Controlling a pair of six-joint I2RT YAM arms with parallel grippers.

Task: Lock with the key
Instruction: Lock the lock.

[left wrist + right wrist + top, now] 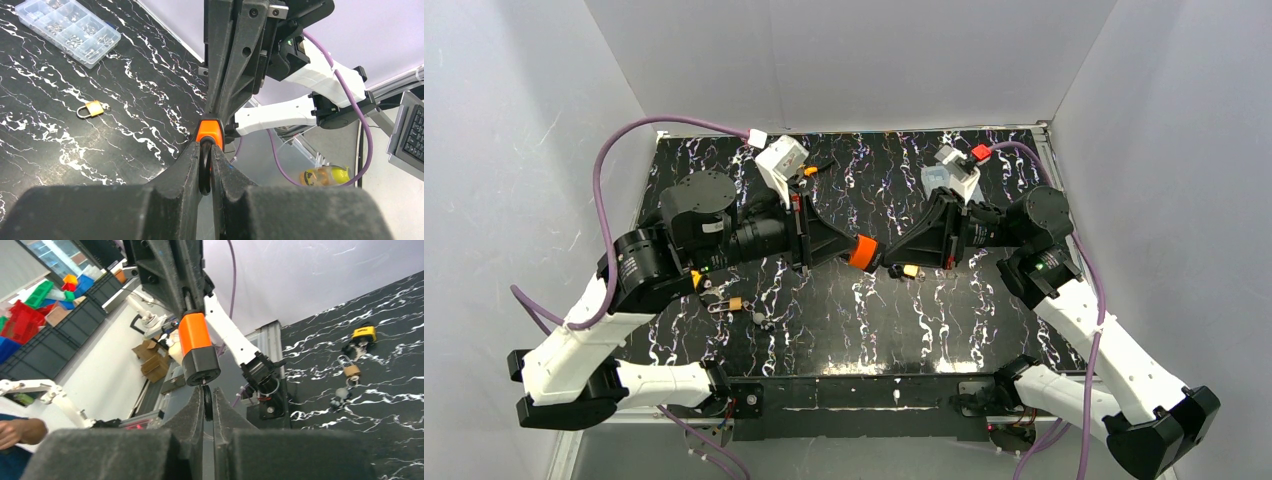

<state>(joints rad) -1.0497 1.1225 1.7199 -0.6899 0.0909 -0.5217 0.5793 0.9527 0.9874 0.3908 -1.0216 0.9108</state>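
Here the left pincer (206, 152) pinches the shackle of the orange padlock (197, 342), held in the air over the surface (874, 330), and the right pincer (207, 390) is pressed on a thin dark key (207, 404) at its black base. A brass padlock (90, 108) and a clear parts box (67, 30) lie on it, well aside.

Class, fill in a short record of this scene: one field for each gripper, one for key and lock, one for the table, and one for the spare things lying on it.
Left gripper: shut on the black shackle of the orange padlock, held above the table
Right gripper: shut on a thin dark key, just under the padlock's black end
Key in lock: cannot tell
Table: black with white veins
Spare things: brass padlock, clear compartment box
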